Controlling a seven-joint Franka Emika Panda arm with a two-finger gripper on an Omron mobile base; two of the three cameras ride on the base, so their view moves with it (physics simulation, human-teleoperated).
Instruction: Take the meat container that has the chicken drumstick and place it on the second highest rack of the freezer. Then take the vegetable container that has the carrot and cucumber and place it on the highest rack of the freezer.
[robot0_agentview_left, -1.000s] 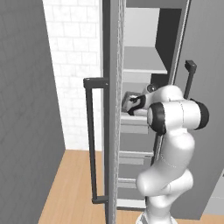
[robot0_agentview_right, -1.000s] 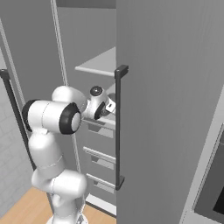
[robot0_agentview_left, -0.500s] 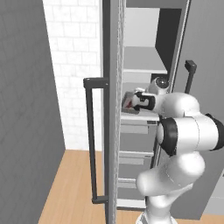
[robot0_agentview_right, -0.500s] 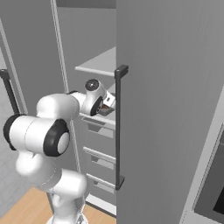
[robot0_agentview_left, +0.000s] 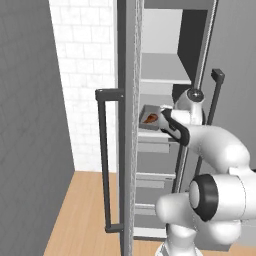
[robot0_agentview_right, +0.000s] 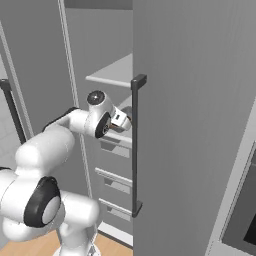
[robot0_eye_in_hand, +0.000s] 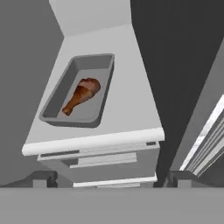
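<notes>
Hovering gripper (robot0_eye_in_hand: 109, 180) with jaws spread wide, nothing held, just short of the shelf edge. Beyond it the meat container (robot0_eye_in_hand: 78, 91) lies flat on the freezer (robot0_agentview_left: 165, 75)'s lower shelf (robot0_eye_in_hand: 127, 109), chicken drumstick (robot0_eye_in_hand: 82, 95) inside. Higher up, the highest rack (robot0_agentview_left: 162, 75).

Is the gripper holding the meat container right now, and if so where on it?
Nothing is held. The gripper is open and back from the meat container, which sits on the freezer shelf with the chicken drumstick inside.
</notes>
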